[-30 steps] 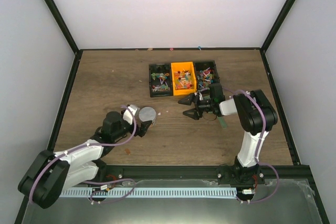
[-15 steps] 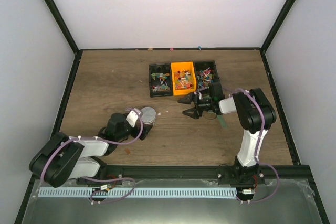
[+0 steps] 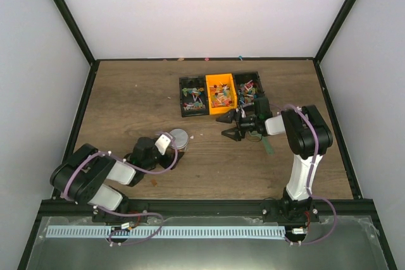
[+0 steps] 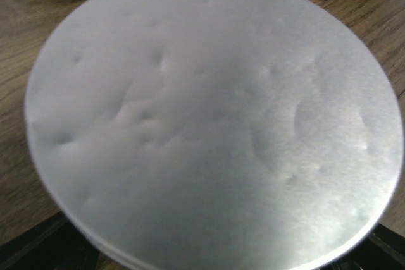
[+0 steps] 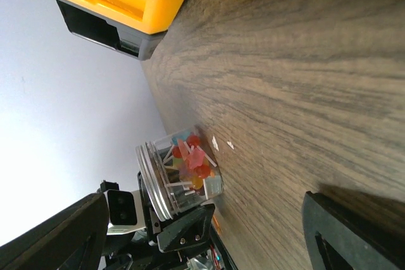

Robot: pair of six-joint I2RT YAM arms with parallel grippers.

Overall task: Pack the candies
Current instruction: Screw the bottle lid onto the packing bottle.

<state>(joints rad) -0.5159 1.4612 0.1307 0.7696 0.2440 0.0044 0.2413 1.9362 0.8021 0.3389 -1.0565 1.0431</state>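
Left gripper (image 3: pixel 171 148) has crept closer around the jar (image 3: pixel 180 136), clamp unconfirmed; right gripper (image 3: pixel 226 127) stands agape; an off-centre squeeze may topple the jar.

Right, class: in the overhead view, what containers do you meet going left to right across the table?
First the lidded jar → left black bin → orange bin → right black bin.

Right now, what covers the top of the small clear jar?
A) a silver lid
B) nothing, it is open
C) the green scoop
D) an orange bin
A: in the right wrist view the jar, with candies inside, has a silver lid on it, and that lid fills the left wrist view.
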